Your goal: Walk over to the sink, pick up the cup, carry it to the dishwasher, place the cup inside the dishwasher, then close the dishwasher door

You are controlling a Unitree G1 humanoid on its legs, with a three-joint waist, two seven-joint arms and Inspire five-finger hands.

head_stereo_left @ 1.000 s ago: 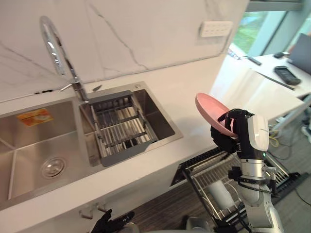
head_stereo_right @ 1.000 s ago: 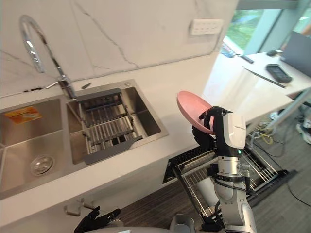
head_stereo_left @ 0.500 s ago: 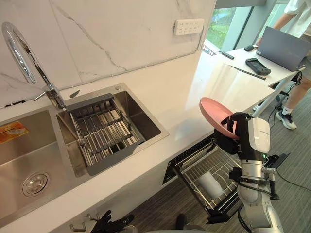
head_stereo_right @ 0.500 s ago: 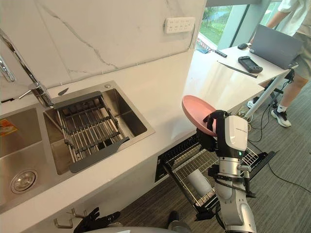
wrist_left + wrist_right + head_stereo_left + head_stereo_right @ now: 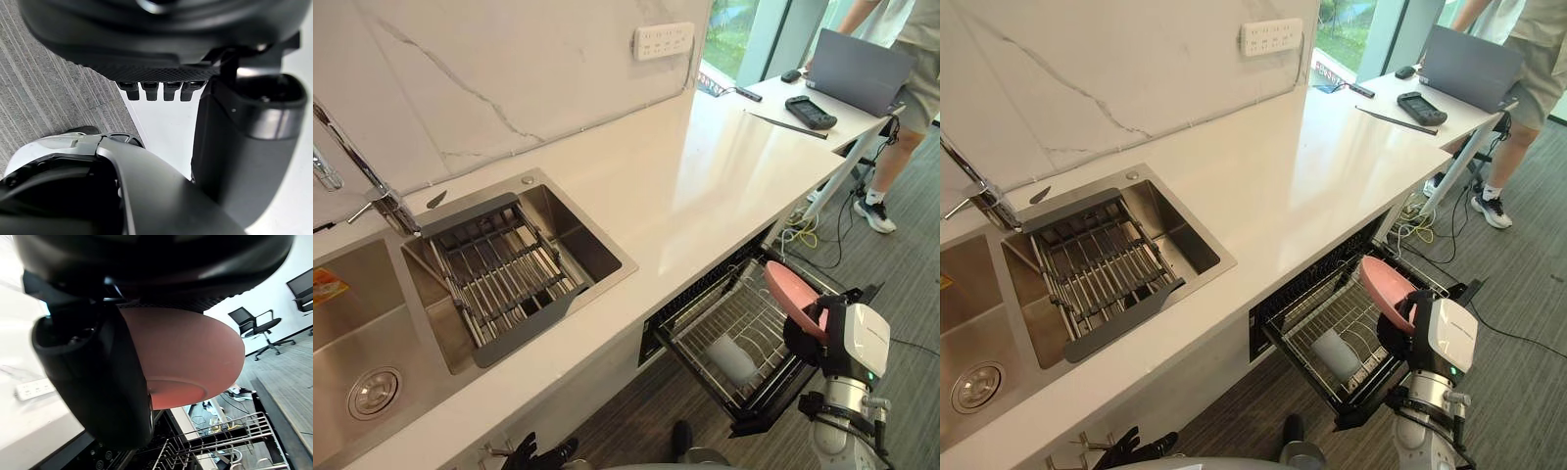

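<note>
My right hand (image 5: 808, 338) is shut on a pink plate (image 5: 788, 292), thumb and fingers pinching its rim. The plate stands on edge, tilted, just above the right side of the pulled-out wire rack (image 5: 700, 374) of the open dishwasher under the counter. In the right wrist view the plate (image 5: 195, 357) shows its underside past the thumb (image 5: 98, 377). A white cup (image 5: 732, 359) lies inside the rack, left of the hand. My left hand (image 5: 1131, 448) hangs by the handles in front of the sink cabinet, fingers relaxed and holding nothing.
A steel double sink (image 5: 372, 323) with a grey drain rack (image 5: 499, 269) and a faucet (image 5: 352, 157) sits at the left of the white counter (image 5: 685, 166). At the far right, a person (image 5: 901, 59) stands by a desk with a laptop (image 5: 862, 73).
The camera has swung right, so the sink slid left in view. My right hand has lowered the pink plate from counter height down to the open dishwasher rack.
</note>
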